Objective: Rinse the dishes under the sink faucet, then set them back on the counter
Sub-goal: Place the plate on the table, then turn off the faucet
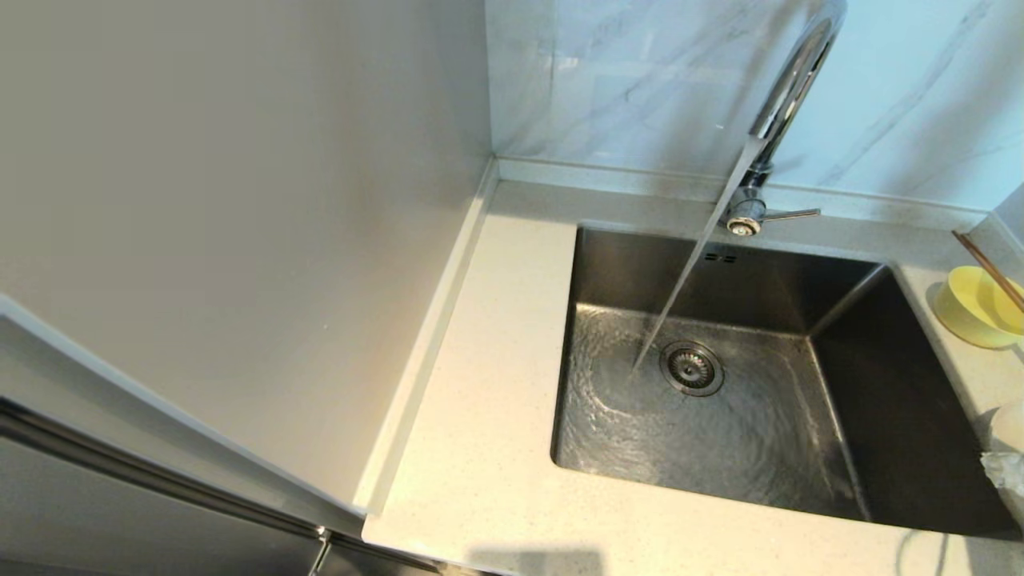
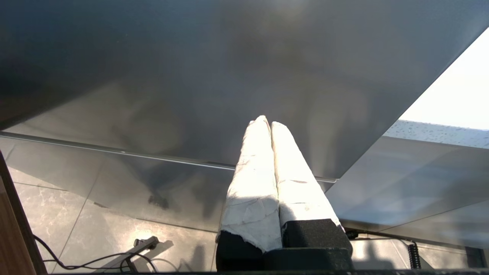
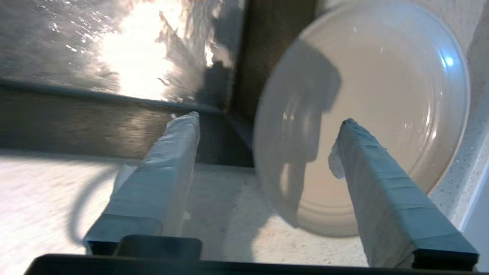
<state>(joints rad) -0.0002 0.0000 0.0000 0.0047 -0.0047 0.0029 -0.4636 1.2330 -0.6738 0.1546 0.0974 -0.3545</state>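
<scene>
Water streams from the chrome faucet (image 1: 788, 88) into the steel sink (image 1: 880, 400) and ripples around the drain (image 1: 691, 368). The pale yellow bowl (image 1: 972, 308) stands on the counter (image 1: 488, 400) at the sink's right. The white plate (image 3: 382, 95) lies flat on the speckled counter (image 3: 248, 236) beside the sink's edge. My right gripper (image 3: 269, 118) hovers open just above it, one finger over the plate and the other over the sink's edge, holding nothing. In the head view only a wrapped finger (image 1: 1005, 470) shows at the right edge. My left gripper (image 2: 267, 121) is shut and empty, parked below counter level.
A brown chopstick (image 1: 988, 268) leans in the yellow bowl. The faucet's lever (image 1: 792, 214) points right. A grey cabinet panel (image 1: 240, 200) fills the left, with a strip of counter between it and the sink. The marble-veined wall (image 1: 640, 80) stands behind.
</scene>
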